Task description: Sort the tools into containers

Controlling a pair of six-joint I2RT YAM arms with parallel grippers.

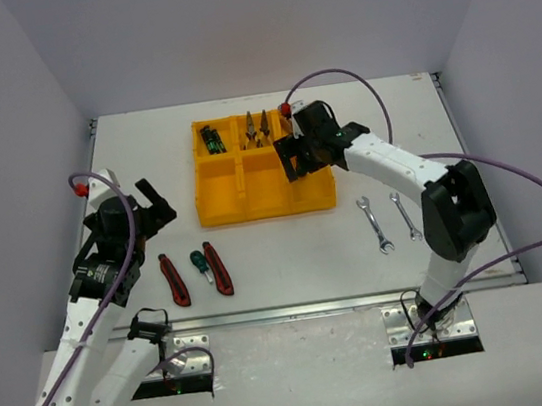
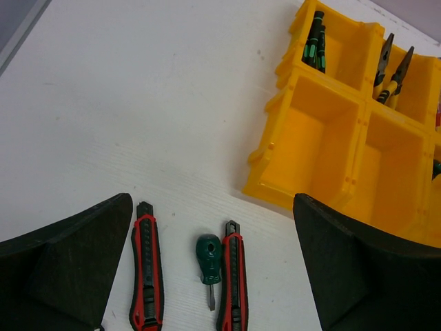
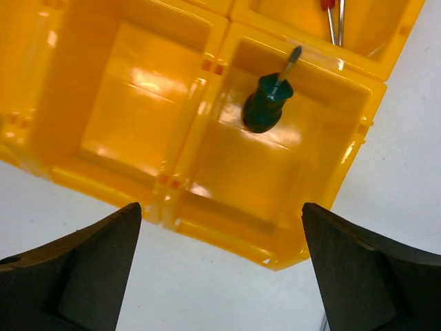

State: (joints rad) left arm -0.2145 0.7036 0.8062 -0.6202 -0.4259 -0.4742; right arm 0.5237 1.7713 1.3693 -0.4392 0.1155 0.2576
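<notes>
Crowding is your trouble: your left hand (image 2: 212, 201), fingers wide apart, hangs near a green screwdriver (image 2: 209, 260) flanked by utility knives (image 2: 146, 269); closing down at the table could snag a knife.

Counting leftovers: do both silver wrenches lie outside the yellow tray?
Yes, both silver wrenches lie on the white table, right of the yellow plastic tray.

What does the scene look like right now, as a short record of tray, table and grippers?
Tray far row: slim drivers left, pliers middle
Tray near right: stubby green screwdriver
Table left: two knives, loose screwdriver between them
Table right: two wrenches
Left gripper: open, empty, clear of the knives
Right gripper: open, empty, over the tray
</notes>
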